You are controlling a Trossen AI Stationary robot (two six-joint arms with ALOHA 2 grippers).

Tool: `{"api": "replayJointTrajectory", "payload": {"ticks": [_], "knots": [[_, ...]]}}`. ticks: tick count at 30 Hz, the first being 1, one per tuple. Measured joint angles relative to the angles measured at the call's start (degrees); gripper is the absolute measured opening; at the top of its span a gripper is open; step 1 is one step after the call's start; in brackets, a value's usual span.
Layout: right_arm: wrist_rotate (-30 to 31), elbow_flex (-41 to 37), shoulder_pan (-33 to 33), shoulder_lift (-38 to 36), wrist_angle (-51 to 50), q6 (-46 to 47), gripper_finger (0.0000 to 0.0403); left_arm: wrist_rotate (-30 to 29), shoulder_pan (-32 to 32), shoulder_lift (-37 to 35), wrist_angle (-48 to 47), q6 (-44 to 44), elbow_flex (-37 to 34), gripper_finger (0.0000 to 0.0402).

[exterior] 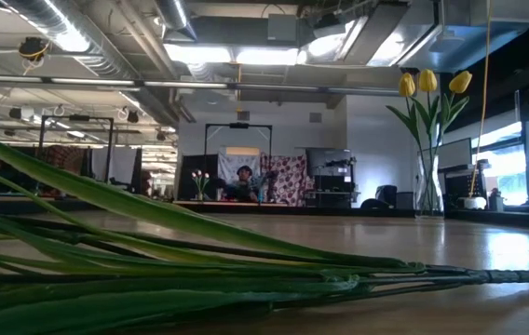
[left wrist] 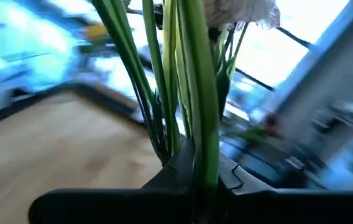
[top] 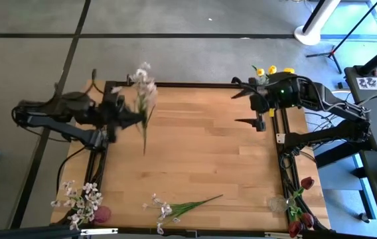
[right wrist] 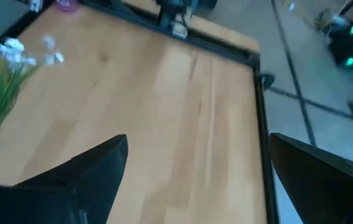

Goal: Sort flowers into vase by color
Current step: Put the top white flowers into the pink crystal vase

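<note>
Left claw clamped on a white-pink blossom spray, carried above the table's left edge.
Its fingers pinch the bundled green stems low down, the right place: these stems look light, springy and slick, the blossoms too delicate to squeeze. Another spray lies near the front edge. The right claw waits wide open, holding nothing, by the yellow tulips at the far right corner.

Even, soft overhead light fell on the wooden table, ceiling strip lamps glared in the low view, near stems lay dark, left wrist view was smeared, probably by motion, windows bluish-bright.
</note>
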Motion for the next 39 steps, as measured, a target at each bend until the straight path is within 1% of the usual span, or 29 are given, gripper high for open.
{"api": "replayJointTrajectory", "payload": {"ticks": [2, 4, 6, 8, 11, 15, 21, 22, 23, 24, 27, 29, 31, 33, 37, 39], "knots": [[-0.3, 0.0, 0.0, 0.2, 2.4, 0.0, 0.0385, 4.5, -2.0, -1.5, 1.3, 3.3, 0.0, 0.0005], [-0.5, 0.0, 0.0, 0.3, 3.4, 2.8, 0.0381, 9.3, -3.3, -2.9, 1.4, 6.1, 0.0, 0.0005], [-0.7, 0.0, 0.0, 0.3, 6.2, 5.7, 0.0368, 14.0, -4.1, -3.9, 1.9, 8.8, 0.0, 0.0005], [0.2, 0.0, 0.0, 0.3, 8.3, 7.5, 0.0342, 18.0, -4.6, -4.6, 2.6, 10.6, 0.0, 0.0005], [1.3, 0.0, 0.0, 0.2, 10.4, 10.5, 0.0284, 23.7, -4.9, -5.1, 4.1, 12.3, 0.0, 0.0005], [1.9, 0.0, 0.0, -0.2, 10.5, 12.8, 0.0188, 30.8, -5.0, -6.4, 3.8, 13.4, 0.0, 0.0004], [2.1, 0.0, 0.0, -0.3, 10.5, 13.2, 0.0041, 37.7, -4.9, -10.3, 3.0, 14.8, -1.6, 0.0002], [2.0, 0.0, 0.0, -0.3, 10.5, 13.2, 0.0021, 38.5, -4.9, -11.2, 3.2, 15.1, -2.4, 0.0002], [1.9, 0.0, 0.0, -0.3, 10.5, 13.2, 0.0011, 39.2, -4.9, -12.2, 3.2, 15.1, -3.5, 0.0002], [1.9, 0.0, 0.0, -0.3, 10.5, 13.4, 0.0009, 39.9, -4.9, -13.2, 3.0, 15.1, -4.7, 0.0002], [3.6, 0.0, 0.0, -0.3, 10.5, 15.2, 0.0027, 42.9, -4.9, -15.9, 3.7, 13.2, -8.0, 0.0001], [5.2, 0.0, 0.0, -0.3, 10.4, 16.0, 0.0034, 47.5, -4.9, -17.0, 4.6, 10.3, -9.0, 0.0001], [6.7, 0.0, 0.0, -0.3, 9.9, 16.0, 0.0035, 50.8, -5.0, -17.9, 5.7, 8.4, -9.1, 0.0001], [8.7, 0.0, 0.0, -0.2, 9.5, 16.0, 0.003, 53.1, -4.9, -18.5, 6.8, 6.3, -9.1, 0.0001], [11.4, 0.0, -0.1, -0.3, 9.2, 16.0, 0.0013, 58.0, -5.4, -18.6, 12.1, 1.1, -9.1, 0.0], [12.1, 0.0, -0.1, -0.2, 8.3, 16.2, 0.0005, 59.1, -6.2, -18.6, 13.5, -1.5, -9.1, 0.0]]}}
